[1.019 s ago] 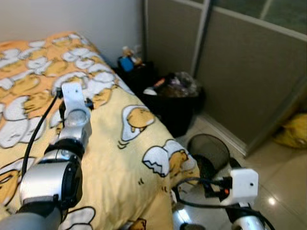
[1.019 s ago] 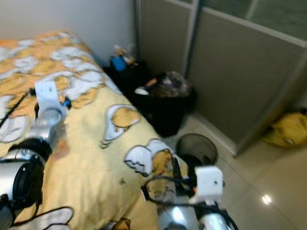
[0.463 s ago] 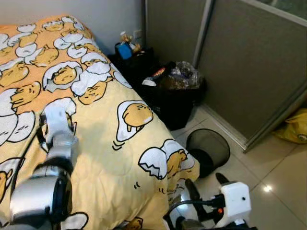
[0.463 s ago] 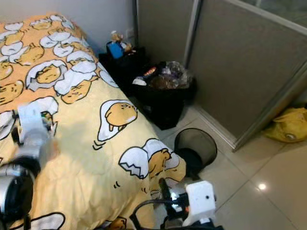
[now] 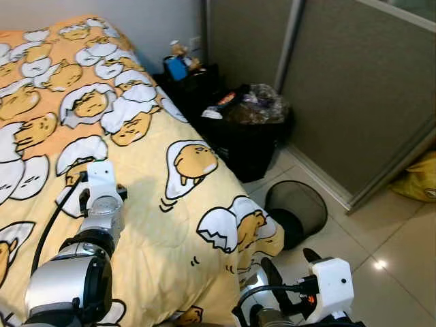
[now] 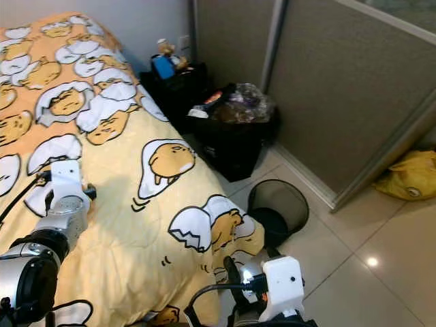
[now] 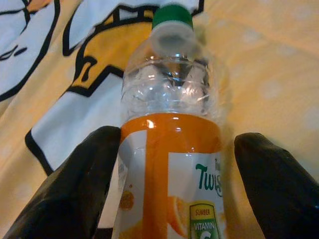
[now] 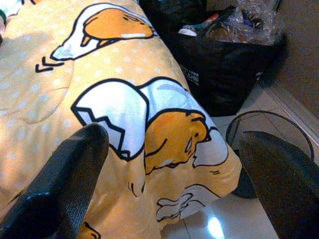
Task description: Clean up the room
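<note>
A clear plastic bottle with a green cap and an orange label (image 7: 172, 149) lies on the yellow quilt printed with egg-yolk cartoon figures (image 5: 157, 197) that covers the bed. The left wrist view shows it between the two black fingers (image 7: 75, 191) of the left hand (image 7: 172, 199); one finger sits against the label, the other stands a little off it, so the hand is spread around the bottle rather than clamped on it. The head views show none of the bottle, since the silver left arm (image 5: 102, 211) stretched over the quilt hides it. The right hand (image 8: 169, 184) hangs low by the bed's edge, fingers wide apart and holding nothing; its wrist view looks past the quilt's corner to a full black rubbish bag (image 8: 224, 55) and the rim of a round black mesh bin (image 8: 264, 134). The head views place that bin (image 5: 296, 211) on the pale tiled floor (image 5: 402, 272), beside the bag (image 5: 248, 133) and near a grey sliding door (image 5: 354, 88), with a yellow bundle (image 5: 417, 180) farther right.
</note>
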Tool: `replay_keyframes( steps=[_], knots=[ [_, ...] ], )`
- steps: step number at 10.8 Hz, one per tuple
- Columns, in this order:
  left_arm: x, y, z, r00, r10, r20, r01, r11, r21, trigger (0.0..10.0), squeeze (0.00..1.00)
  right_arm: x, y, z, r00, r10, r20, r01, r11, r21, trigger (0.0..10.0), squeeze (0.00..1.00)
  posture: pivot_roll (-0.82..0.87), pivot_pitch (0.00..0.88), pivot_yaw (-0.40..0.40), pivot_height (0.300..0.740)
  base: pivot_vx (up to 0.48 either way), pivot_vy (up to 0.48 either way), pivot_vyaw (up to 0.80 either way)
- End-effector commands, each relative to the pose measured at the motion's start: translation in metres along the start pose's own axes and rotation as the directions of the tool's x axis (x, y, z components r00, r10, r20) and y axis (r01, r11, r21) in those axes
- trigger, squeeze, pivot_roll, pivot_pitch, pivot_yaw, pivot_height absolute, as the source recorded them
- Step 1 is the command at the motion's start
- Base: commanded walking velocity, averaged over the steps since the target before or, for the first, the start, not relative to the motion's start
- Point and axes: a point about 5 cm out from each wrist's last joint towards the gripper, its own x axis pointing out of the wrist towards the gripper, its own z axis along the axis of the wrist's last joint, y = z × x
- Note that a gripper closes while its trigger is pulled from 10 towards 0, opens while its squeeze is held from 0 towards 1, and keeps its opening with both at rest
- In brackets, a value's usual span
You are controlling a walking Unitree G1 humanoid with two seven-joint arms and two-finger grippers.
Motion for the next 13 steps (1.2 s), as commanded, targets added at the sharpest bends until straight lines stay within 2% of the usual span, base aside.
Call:
replay_keyframes(
  steps=[1,3,4,5,6,8,9,10,11,12,13],
  knots=[
    [-0.002,-0.001,-0.02,0.997,-0.015,-0.078,0.017,0.999,0.026,0.0,0.0,0.0,0.0,0.0,1.0,-0.003,-0.008,0.003,1.0,0.009,10.0,0.0,-0.29,0.124,0.054,0.74,0.0,0.0,0.0],
    [-0.002,-0.007,-0.013,0.996,-0.079,-0.051,0.081,0.996,0.04,0.0,0.0,0.003,-0.002,-0.001,1.0,-0.031,-0.004,0.031,0.999,0.03,10.0,0.0,-0.29,0.117,0.07,0.74,0.0,0.0,0.0],
    [-0.005,-0.022,-0.011,0.983,-0.176,-0.058,0.179,0.983,0.047,0.0,0.0,0.005,-0.006,-0.001,0.998,-0.063,0.002,0.063,0.996,0.06,10.0,0.0,-0.28,0.118,0.071,0.74,0.0,0.0,0.0],
    [-0.008,-0.035,-0.003,0.968,-0.248,-0.025,0.249,0.962,0.113,0.0,0.0,0.006,-0.012,-0.001,0.995,-0.102,0.007,0.1,0.988,0.115,10.0,0.0,-0.28,0.118,0.074,0.74,0.0,0.0,0.0],
    [-0.009,-0.04,-0.001,0.963,-0.27,-0.013,0.269,0.955,0.125,0.0,0.0,0.008,-0.015,-0.001,0.993,-0.116,0.008,0.114,0.986,0.125,10.0,0.0,-0.28,0.112,0.081,0.74,0.0,0.0,0.0],
    [-0.016,-0.058,0.023,0.913,-0.386,0.132,0.366,0.918,0.155,0.0,0.0,0.02,-0.027,-0.001,0.989,-0.144,0.03,0.139,0.983,0.118,10.0,0.0,-0.25,0.055,0.1,0.74,0.0,0.0,0.0],
    [-0.021,-0.065,0.038,0.868,-0.445,0.221,0.425,0.895,0.135,0.0,0.0,0.031,-0.031,0.001,0.989,-0.142,0.05,0.135,0.983,0.121,10.0,0.0,-0.2,0.0,0.107,0.74,0.0,0.0,0.0],
    [-0.03,-0.068,0.069,0.759,-0.514,0.4,0.511,0.851,0.123,0.0,0.0,0.053,-0.037,0.01,0.986,-0.13,0.1,0.118,0.987,0.113,10.0,0.0,-0.14,0.0,0.107,0.74,0.0,0.0,0.0],
    [-0.04,-0.067,0.091,0.661,-0.539,0.522,0.561,0.817,0.132,0.0,0.0,0.071,-0.044,0.019,0.982,-0.127,0.14,0.113,0.988,0.107,10.0,0.0,-0.11,0.0,0.101,0.74,0.0,0.0,0.0],
    [-0.051,-0.062,0.104,0.578,-0.533,0.618,0.589,0.796,0.135,0.0,0.0,0.086,-0.055,0.036,0.967,-0.152,0.205,0.133,0.986,0.102,10.0,0.0,-0.07,0.0,0.085,0.74,0.0,0.0,0.0],
    [-0.063,-0.055,0.096,0.523,-0.546,0.654,0.593,0.784,0.18,0.0,0.0,0.093,-0.07,0.053,0.932,-0.233,0.279,0.209,0.971,0.113,10.0,0.0,-0.05,0.0,0.067,0.74,0.0,0.0,0.0]
  ],
)
